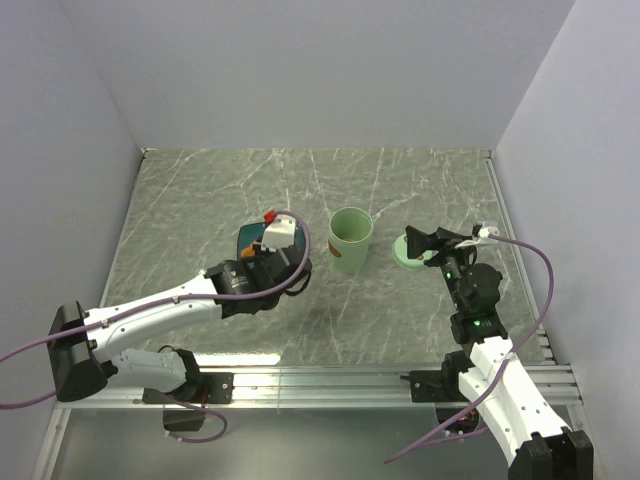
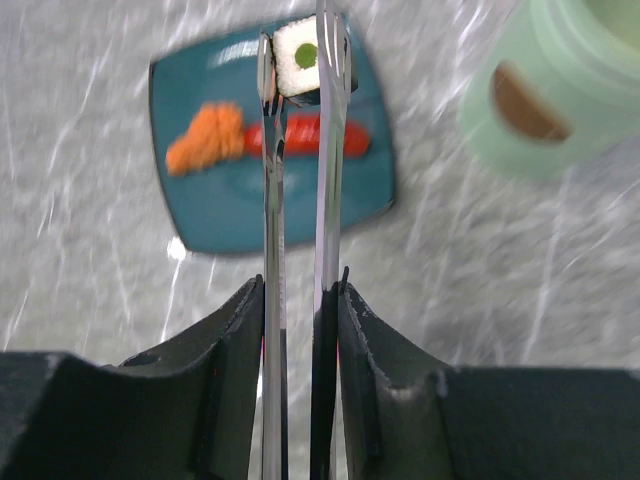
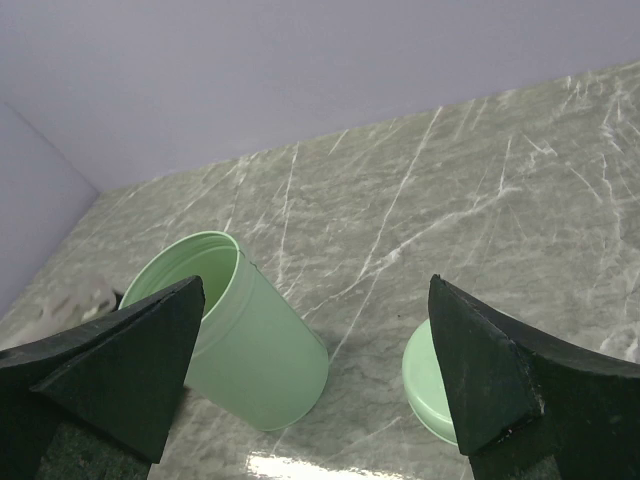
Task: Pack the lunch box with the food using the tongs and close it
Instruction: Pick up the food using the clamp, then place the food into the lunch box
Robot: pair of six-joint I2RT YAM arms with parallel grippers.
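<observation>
Marble-patterned table (image 1: 200, 190) carries the lunch box (image 1: 351, 240), upright and open at centre, with its lid (image 3: 425, 385) lying just to the right. Right fingers (image 3: 130, 350) stand wide apart above the lid. Left fingers (image 2: 225, 380) clamp the tongs (image 2: 325, 150), whose tips flank a white-and-black roll (image 2: 303, 58) over the plate (image 2: 220, 210), which holds an orange piece (image 2: 205, 138) and a red piece (image 2: 345, 140).

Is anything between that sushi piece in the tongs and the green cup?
Nothing visible. The sushi piece, pinched in the tongs at the teal plate, has only bare table between it and the open lunch box; the lid lies beyond.
</observation>
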